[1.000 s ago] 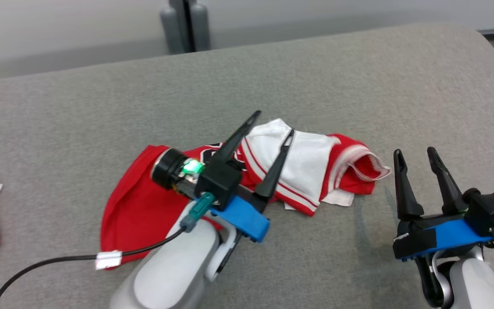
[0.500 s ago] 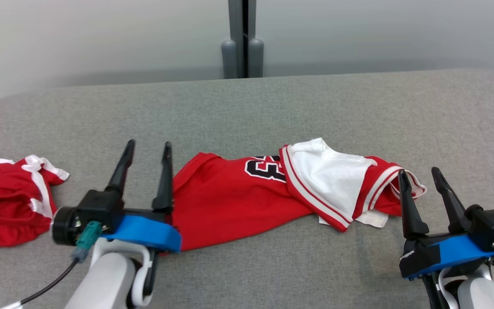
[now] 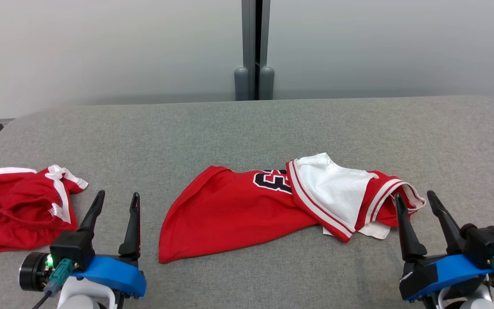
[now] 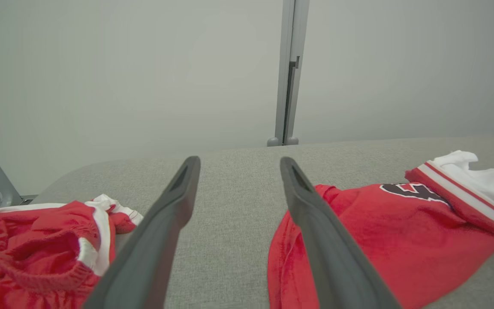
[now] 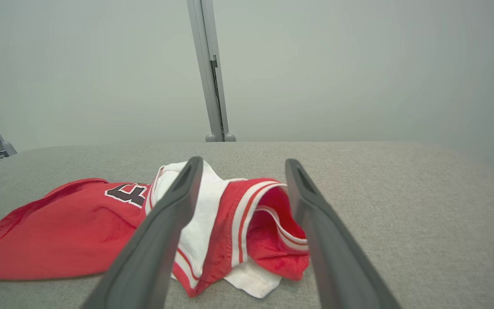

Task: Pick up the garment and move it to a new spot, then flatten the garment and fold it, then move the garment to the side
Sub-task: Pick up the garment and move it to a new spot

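Grey padded table (image 3: 247,128) with the red jersey (image 3: 230,210) lying mid-table, its right end bunched and turned back to show white lining, so flattening is judged the step in hand. A second red garment (image 3: 11,210) lies well apart at the left. Left gripper (image 3: 118,194) and right gripper (image 3: 414,195) flank the jersey, fingers apart and empty, apparently placed to take one end each.

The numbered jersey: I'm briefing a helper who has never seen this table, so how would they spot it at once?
On the grey padded table, look at the middle, below the grey wall post. The jersey lies crumpled there, its right end by the right gripper. Unlike the red garment at the far left, it bears a black number and a white panel.
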